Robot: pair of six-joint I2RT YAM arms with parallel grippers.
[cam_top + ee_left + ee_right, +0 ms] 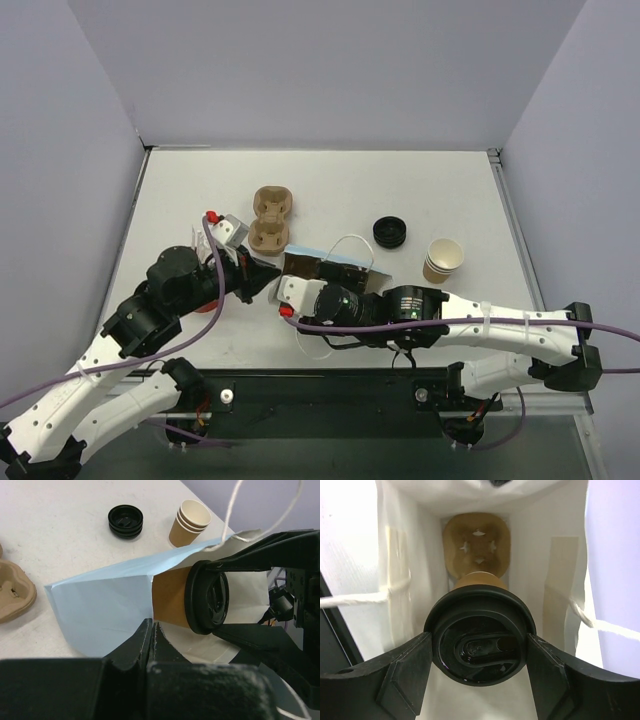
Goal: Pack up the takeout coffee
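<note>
Cup (172,602), lidded and tilted, is clamped in the right claw (480,662), partly through the bag (110,605) mouth. The left claw (152,630) is pinched together on the bag's edge. A tray (477,542) lies deep inside. Seating and release remain, I judge. Spare cups (190,522) stand on the desk (60,540) beyond.

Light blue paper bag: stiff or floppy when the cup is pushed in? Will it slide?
Probably floppy: the light blue paper bag has its mouth up, its wall creased around the kraft cup. Likely light enough to slide on the table, though the left gripper seems to pinch its mouth. Its string handles hang loose and could snag the right gripper.
</note>
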